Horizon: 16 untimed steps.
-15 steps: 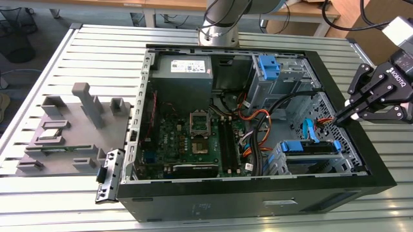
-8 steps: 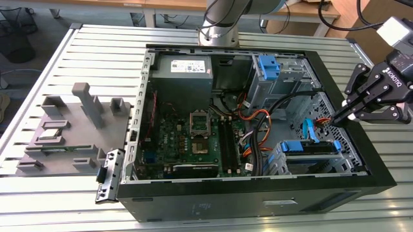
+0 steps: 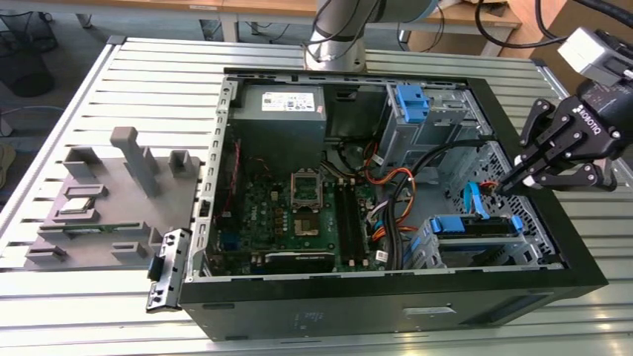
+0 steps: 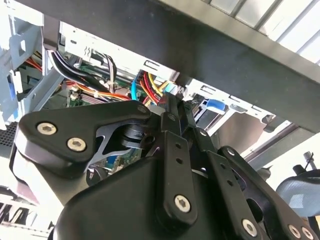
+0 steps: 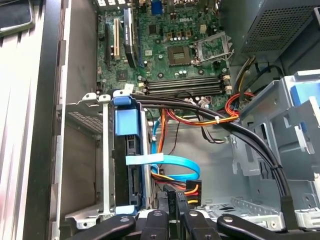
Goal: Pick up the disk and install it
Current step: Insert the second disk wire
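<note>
- Your pincer (image 3: 511,180) hangs over the open computer case (image 3: 583,256) at the exterior view's right, just above the case's inner wall, and its fingers are closed on something thin.
- In the first wrist view the closed fingertips (image 5: 172,197) point down into the case, close to a bundle of red, yellow and black wires (image 5: 186,187).
- The disk (image 5: 131,160) sits on edge in the metal drive cage (image 5: 90,165), its blue frame tab (image 5: 125,121) at the upper end; in the exterior view you see it as a blue-edged slab (image 3: 473,225) in the cage at the near right corner of the case.
- A light blue flat cable (image 5: 170,162) runs from beside the disk toward the wires.
- The pincer is near the disk but not touching it.
- Farther back in the case stands a second cage with a bare blue bracket (image 3: 411,102).
- The motherboard (image 3: 296,215) lies on the case floor, with the grey power supply (image 3: 280,104) behind it.
- The case rests on a slatted metal surface (image 3: 129,81), beside a grey fixture tray (image 3: 109,200).
</note>
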Tool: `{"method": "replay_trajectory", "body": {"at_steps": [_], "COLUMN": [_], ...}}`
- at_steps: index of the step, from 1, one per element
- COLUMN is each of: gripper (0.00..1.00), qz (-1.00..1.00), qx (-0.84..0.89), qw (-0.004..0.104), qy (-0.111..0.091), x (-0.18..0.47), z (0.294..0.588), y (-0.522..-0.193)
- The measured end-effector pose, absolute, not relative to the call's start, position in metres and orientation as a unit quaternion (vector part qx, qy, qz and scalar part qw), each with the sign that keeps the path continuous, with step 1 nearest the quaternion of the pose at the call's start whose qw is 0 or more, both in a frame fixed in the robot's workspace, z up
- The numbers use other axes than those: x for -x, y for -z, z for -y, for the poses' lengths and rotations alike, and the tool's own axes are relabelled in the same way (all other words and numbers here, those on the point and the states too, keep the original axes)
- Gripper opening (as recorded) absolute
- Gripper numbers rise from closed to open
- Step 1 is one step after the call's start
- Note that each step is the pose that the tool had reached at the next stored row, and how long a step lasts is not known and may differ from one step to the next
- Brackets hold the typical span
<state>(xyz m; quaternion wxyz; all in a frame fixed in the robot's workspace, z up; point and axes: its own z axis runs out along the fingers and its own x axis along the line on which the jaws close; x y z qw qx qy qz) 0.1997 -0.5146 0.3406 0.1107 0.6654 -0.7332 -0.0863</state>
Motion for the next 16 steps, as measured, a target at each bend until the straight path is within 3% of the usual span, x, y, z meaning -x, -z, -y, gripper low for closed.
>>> {"method": "replay_trajectory", "body": {"at_steps": [13,16], "gripper": [0.18,0.18], "qz": [0.735,0.736], "qx": [-0.666,-0.666], "qw": [0.107,0.101], "qy": [0.075,0.07], "x": [-0.1911,-0.1906], "z": [0.5145,0.5146], "y": [-0.3406,-0.3407]}}
